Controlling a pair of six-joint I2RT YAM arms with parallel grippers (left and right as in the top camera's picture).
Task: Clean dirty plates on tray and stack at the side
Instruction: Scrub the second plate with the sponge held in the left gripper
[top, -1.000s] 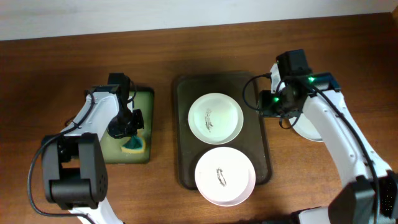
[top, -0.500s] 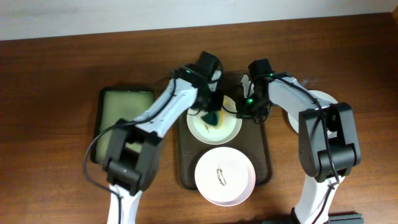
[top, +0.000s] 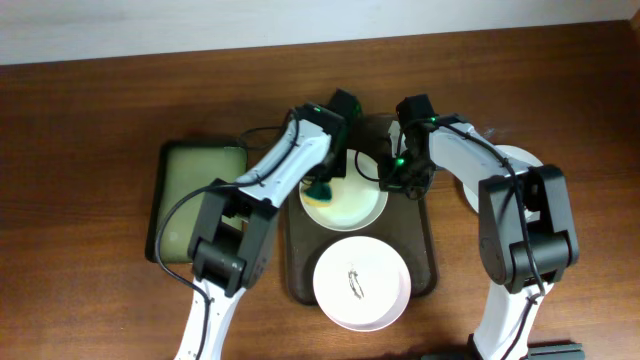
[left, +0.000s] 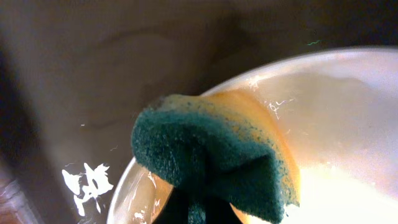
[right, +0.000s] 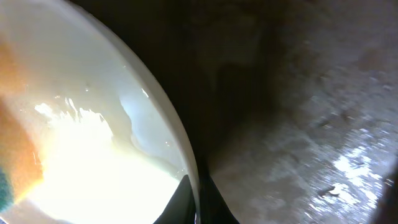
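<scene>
Left gripper (top: 325, 178) has its jaws clamped on a sponge (left: 211, 155), which sits on the 9 o'clock edge of the back plate (top: 358, 200). The right gripper (top: 392, 180) has its jaws pinching that plate's 3 o'clock rim. That plate and the smeared front plate (top: 361, 283) are both on the tray (top: 425, 240).

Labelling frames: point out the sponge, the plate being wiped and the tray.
sponge (left: 211, 162), left wrist view, green scrub face.
wiped plate (top: 363, 203), overhead view, bare right inside.
tray (top: 422, 236), overhead view, right side.
</scene>
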